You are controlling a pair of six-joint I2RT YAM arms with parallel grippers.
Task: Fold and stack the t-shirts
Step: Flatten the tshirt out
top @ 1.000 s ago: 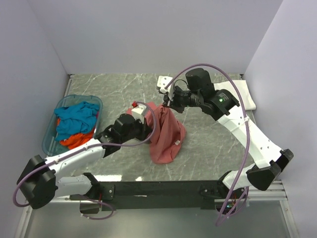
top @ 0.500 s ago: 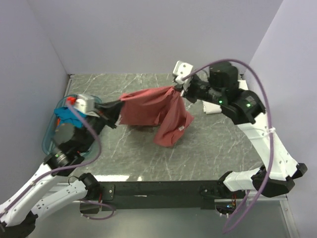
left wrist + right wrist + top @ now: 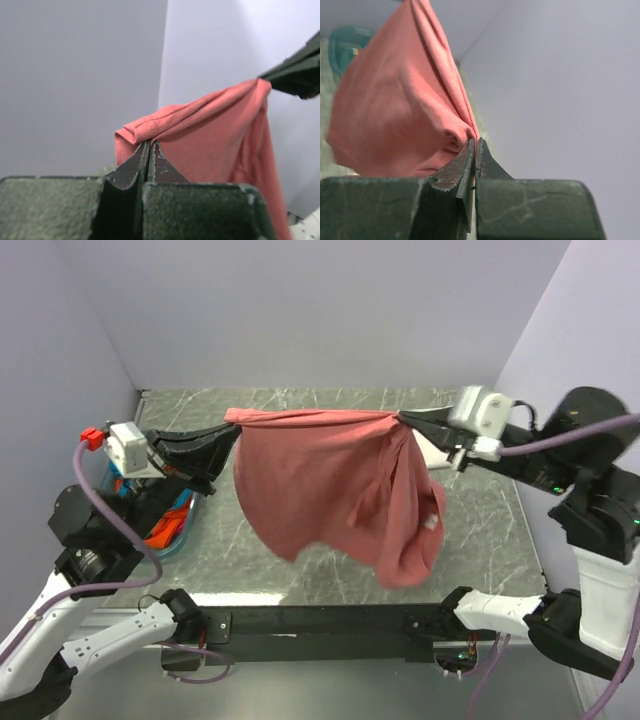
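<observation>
Hanging dusty-red t-shirt [image 3: 330,480], top edge taut, body sagging | left end effector [image 3: 232,419], right end effector [image 3: 404,419]: both clamped on it

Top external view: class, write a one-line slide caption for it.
Left gripper and right gripper, both shut on the red t-shirt, hold it spread out above the table.

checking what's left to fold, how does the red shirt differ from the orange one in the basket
The dusty-red t-shirt hangs stretched between the left pincer and right pincer; the orange t-shirt lies bunched in the basket. The red one shows in full; the orange one is mostly hidden behind the left arm. Neither is folded.
</observation>
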